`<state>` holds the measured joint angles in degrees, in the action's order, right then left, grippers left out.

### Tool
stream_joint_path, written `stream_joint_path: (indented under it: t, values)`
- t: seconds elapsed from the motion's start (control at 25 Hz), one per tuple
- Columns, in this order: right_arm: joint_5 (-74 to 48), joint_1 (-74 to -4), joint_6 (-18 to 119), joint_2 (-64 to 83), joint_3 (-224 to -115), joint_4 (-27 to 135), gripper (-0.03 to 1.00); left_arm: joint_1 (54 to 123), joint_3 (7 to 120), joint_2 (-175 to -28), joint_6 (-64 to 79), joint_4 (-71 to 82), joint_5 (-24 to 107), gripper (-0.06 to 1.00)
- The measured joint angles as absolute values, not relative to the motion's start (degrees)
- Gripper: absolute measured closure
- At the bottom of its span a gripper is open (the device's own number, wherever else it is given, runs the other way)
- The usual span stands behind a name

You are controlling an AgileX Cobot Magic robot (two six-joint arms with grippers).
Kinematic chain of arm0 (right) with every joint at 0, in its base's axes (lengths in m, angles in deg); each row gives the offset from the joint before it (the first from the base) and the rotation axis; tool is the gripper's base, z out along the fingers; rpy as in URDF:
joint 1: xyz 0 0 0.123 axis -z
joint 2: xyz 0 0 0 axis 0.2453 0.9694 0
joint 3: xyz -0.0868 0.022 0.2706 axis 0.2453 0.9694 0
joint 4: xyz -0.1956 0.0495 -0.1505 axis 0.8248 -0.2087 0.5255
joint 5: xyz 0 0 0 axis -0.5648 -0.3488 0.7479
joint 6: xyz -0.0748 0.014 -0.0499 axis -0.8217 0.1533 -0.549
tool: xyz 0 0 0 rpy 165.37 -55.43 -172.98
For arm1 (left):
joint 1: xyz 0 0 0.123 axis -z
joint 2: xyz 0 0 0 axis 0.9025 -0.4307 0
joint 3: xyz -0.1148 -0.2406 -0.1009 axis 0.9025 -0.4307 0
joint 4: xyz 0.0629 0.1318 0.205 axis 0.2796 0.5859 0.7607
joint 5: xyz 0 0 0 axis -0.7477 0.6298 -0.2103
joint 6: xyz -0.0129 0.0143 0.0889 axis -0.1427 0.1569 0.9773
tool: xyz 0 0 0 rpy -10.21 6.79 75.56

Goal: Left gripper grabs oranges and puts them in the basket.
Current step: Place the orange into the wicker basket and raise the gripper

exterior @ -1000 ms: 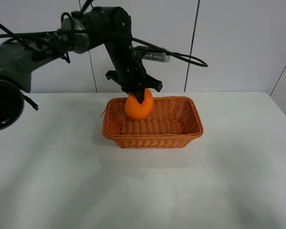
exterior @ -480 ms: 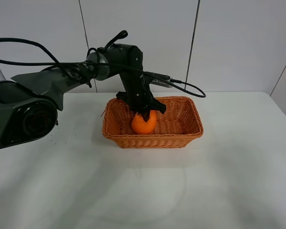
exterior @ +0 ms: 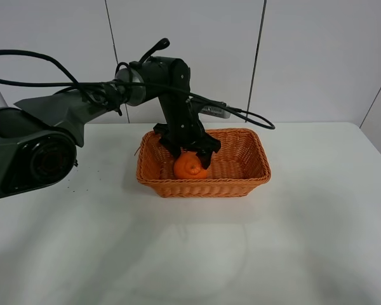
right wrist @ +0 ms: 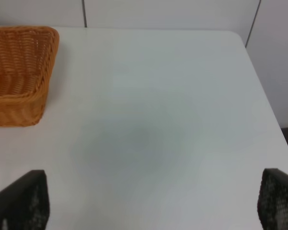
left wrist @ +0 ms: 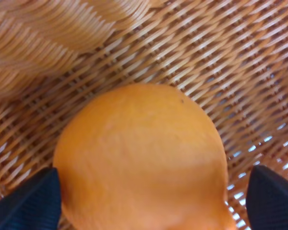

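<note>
Exterior high shows the left gripper spread open, holding nothing, straddling the orange, which lies on the floor of the basket, slightly toward nine o'clock of centre. One finger looks close to the peel, so a skewed lift could set the fruit rolling.

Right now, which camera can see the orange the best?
The left wrist view: the orange fills the picture, close up, with the basket weave behind it. The exterior high view shows it small, partly hidden by the left end effector. The right wrist view shows only a basket corner, no orange.
</note>
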<state>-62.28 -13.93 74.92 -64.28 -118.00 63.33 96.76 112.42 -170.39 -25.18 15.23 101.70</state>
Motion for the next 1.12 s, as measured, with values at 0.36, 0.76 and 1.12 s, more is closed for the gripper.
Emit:
stream_joint_path:
  t: [0.36,0.76,1.12]
  values:
    - [-62.28,-13.93,74.92,-64.28,-118.00,63.33,0.27,96.68,114.88,-161.82,-23.48,17.79,105.29,0.06]
    - [-62.28,-13.93,74.92,-64.28,-118.00,63.33,0.27,92.45,114.88,-155.69,-23.42,18.55,105.35,0.07]
    - [-62.28,-13.93,74.92,-64.28,-118.00,63.33,0.27,78.15,114.63,-155.75,-22.25,18.56,105.35,0.07]
